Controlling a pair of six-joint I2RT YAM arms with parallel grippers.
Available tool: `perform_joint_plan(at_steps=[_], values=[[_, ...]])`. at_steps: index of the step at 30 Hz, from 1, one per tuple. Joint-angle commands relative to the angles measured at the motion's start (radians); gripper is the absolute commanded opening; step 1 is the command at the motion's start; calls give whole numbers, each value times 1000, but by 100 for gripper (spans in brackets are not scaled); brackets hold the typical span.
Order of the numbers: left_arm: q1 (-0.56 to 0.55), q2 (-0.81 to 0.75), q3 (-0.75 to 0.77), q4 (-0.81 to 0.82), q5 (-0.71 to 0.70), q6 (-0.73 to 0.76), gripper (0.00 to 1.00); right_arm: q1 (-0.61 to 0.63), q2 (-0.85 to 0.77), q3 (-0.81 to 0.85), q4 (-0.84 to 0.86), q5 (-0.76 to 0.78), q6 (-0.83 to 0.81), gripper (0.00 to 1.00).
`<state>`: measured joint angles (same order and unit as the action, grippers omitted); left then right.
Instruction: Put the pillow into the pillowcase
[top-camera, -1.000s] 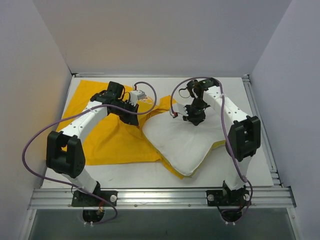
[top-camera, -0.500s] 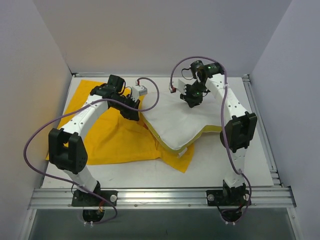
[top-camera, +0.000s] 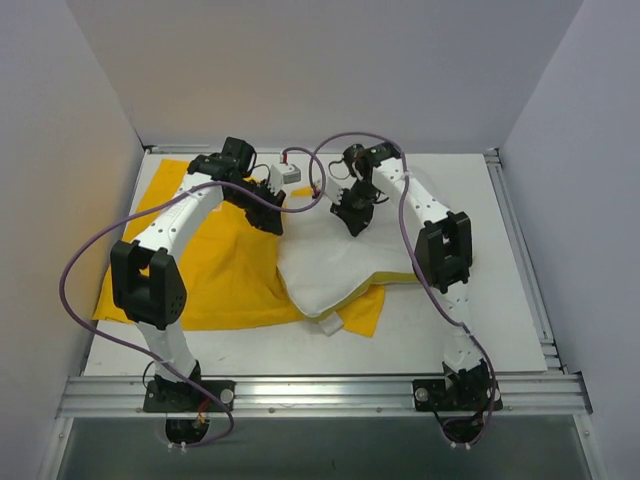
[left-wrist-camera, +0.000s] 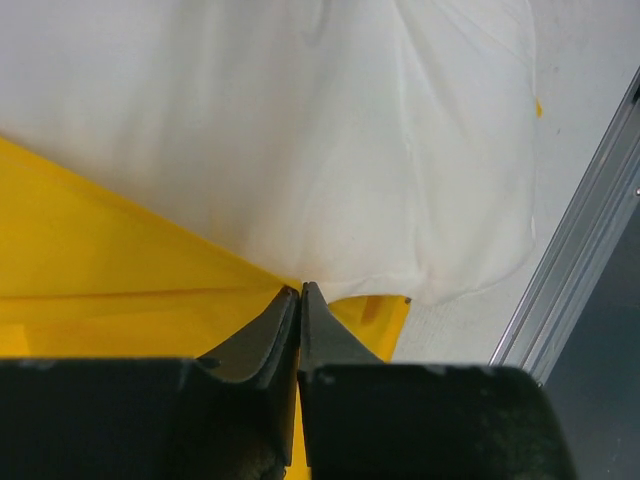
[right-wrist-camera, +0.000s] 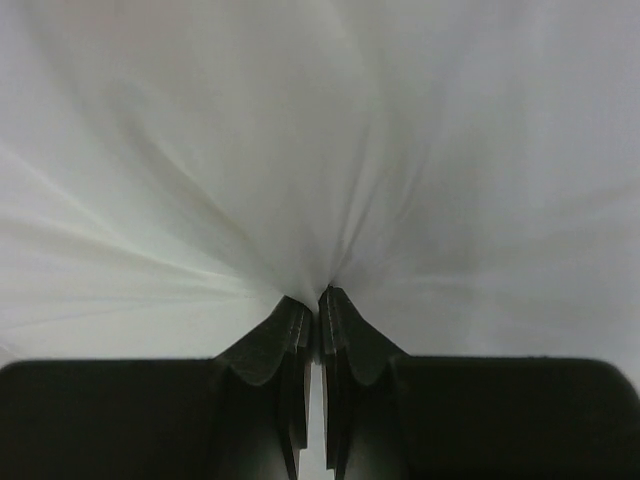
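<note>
The yellow pillowcase (top-camera: 215, 270) lies flat on the left half of the table, and one corner pokes out under the pillow near the front. The white pillow (top-camera: 330, 265) rests in the middle with its left side over the case. My left gripper (top-camera: 272, 218) sits at the seam where yellow cloth meets the pillow. In the left wrist view its jaws (left-wrist-camera: 300, 287) are pressed together on a fold of the pillowcase (left-wrist-camera: 100, 270), with the pillow (left-wrist-camera: 350, 150) just beyond. My right gripper (top-camera: 352, 222) is on top of the pillow, and in the right wrist view (right-wrist-camera: 318, 292) it is shut on bunched pillow (right-wrist-camera: 320, 130) fabric.
An aluminium rail (top-camera: 320, 395) runs along the near edge of the table, also seen in the left wrist view, and another (top-camera: 520, 250) runs down the right side. Grey walls close in the back and both sides. Purple cables loop over both arms.
My right gripper has dragged the pillow leftward and farther back, so it now overlaps the pillowcase more. The left arm has shifted slightly toward the back while staying at the case's edge.
</note>
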<state>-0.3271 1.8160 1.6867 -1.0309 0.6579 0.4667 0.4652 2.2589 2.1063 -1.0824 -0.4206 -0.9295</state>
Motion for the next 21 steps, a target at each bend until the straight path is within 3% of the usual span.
perform_joint_plan(at_steps=[1,4,8,9,11,12,17,21], values=[[11,6,64,-119,83,113,8,-86,-7,232,33,-55,164,0],[39,8,65,-124,97,131,8,-137,13,311,68,-93,326,0],[65,25,68,-124,109,165,11,-137,-28,120,182,-70,434,0],[66,25,64,-118,106,170,15,-132,-32,95,188,-78,455,0],[74,25,47,-100,80,176,38,-116,-21,58,190,-95,514,0],[77,19,39,-95,83,197,43,-111,-18,25,191,-118,529,0],[71,-119,-111,-81,118,389,57,-71,8,-20,251,-148,658,0],[16,-260,-273,-89,102,693,71,-62,37,4,262,-173,744,0]])
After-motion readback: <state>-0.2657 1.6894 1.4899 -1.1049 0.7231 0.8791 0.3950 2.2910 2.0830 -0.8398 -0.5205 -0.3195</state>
